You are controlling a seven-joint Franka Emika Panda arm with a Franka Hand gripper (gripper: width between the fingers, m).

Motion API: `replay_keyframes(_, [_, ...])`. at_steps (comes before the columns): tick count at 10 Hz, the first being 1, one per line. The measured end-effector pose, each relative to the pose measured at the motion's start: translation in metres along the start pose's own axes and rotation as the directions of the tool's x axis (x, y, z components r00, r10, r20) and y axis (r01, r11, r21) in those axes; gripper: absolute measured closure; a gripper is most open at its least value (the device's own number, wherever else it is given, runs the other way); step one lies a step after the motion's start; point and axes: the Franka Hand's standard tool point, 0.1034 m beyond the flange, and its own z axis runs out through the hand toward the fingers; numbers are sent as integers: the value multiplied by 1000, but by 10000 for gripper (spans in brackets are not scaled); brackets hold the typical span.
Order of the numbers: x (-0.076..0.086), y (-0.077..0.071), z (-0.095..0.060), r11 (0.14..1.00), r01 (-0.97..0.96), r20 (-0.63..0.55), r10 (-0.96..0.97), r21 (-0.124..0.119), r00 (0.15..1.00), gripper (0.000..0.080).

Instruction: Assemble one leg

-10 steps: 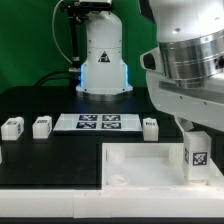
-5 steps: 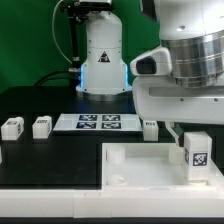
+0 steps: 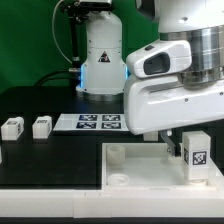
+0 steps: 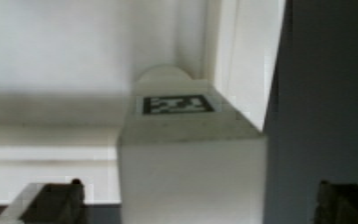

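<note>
A white leg (image 3: 196, 155) with a black-and-white tag stands upright at the near right corner of the white tabletop (image 3: 140, 166). In the wrist view the same leg (image 4: 190, 140) rises between my fingers, tag facing the camera. My gripper (image 4: 197, 206) is open: the dark fingertips (image 4: 53, 200) stand well apart on either side of the leg with a gap to it. In the exterior view the arm's white hand (image 3: 170, 95) hangs just above this leg. Two more legs (image 3: 12, 127) (image 3: 41, 127) lie on the black table at the exterior view's left.
The marker board (image 3: 97, 122) lies on the black table behind the tabletop. The robot base (image 3: 101, 60) stands at the back. The tabletop has a round corner socket (image 3: 117, 180) at its near left.
The arm's hand has swung toward the exterior view's left and now hides the leg that lay behind the tabletop. The tagged leg at the corner has stayed put.
</note>
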Motion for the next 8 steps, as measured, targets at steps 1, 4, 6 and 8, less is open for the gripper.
replay_keyframes(1, [0, 0, 0, 1000, -22, 0, 22, 1, 1000, 151])
replay_keyframes(4, [0, -1, 0, 980, -197, 0, 197, 4, 980, 417])
replay_keyframes(6, [0, 4, 0, 930, -367, -1, 367, -3, 930, 495])
replay_keyframes(8, [-1, 7, 2, 833, -553, -7, 553, 11, 833, 495])
